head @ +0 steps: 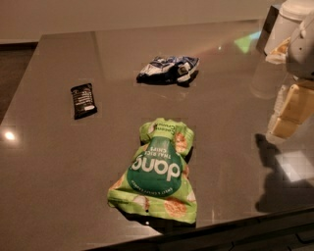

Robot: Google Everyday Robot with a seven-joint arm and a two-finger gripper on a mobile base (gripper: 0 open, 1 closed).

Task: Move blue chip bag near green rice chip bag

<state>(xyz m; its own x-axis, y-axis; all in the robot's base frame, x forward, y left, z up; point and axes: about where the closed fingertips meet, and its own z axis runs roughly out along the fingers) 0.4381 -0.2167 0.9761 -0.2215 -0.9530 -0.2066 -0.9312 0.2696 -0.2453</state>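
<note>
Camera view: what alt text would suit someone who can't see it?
A dark table holds a green rice chip bag near the front edge, a blue chip bag farther back, and a black bar wrapper at the left. The robot's hand hangs at the right edge, apart from all three.

Likely office kitchen: glossy dark counter, plain wall, hand at right

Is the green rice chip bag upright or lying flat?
Flat: the green rice chip bag lies face up on the table. The gripper hangs far right, apart.
</note>
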